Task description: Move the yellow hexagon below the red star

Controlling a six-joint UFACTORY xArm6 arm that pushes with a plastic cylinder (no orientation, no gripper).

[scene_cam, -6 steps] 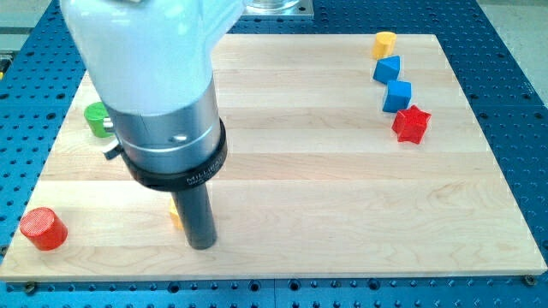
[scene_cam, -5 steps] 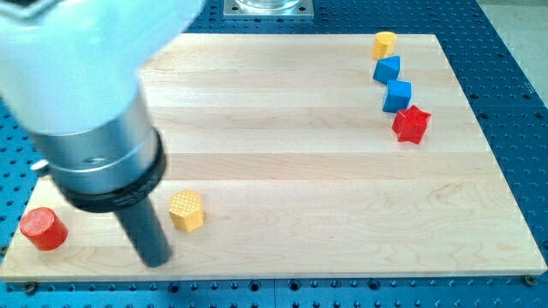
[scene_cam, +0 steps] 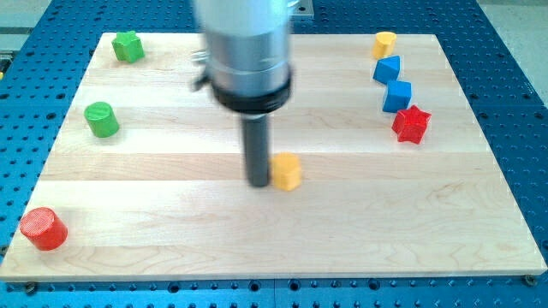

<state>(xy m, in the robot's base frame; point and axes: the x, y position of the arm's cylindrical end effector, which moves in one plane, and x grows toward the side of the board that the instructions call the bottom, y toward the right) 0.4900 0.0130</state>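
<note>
My tip (scene_cam: 259, 182) touches the left side of the yellow hexagon (scene_cam: 286, 171); being a plain rod, it has nothing to spread or pinch. The hexagon lies mid-board, well to the left of and below the red star (scene_cam: 411, 125). Above the star stand two blue blocks (scene_cam: 396, 95) (scene_cam: 387, 68) and a yellow block (scene_cam: 384, 43). Far left of the star: two green blocks (scene_cam: 101, 119) (scene_cam: 128, 45) and a red cylinder (scene_cam: 43, 228).

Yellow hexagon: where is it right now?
The yellow hexagon sits near the board's centre, right against my tip on the tip's right in the view, well left of and below the red star.
</note>
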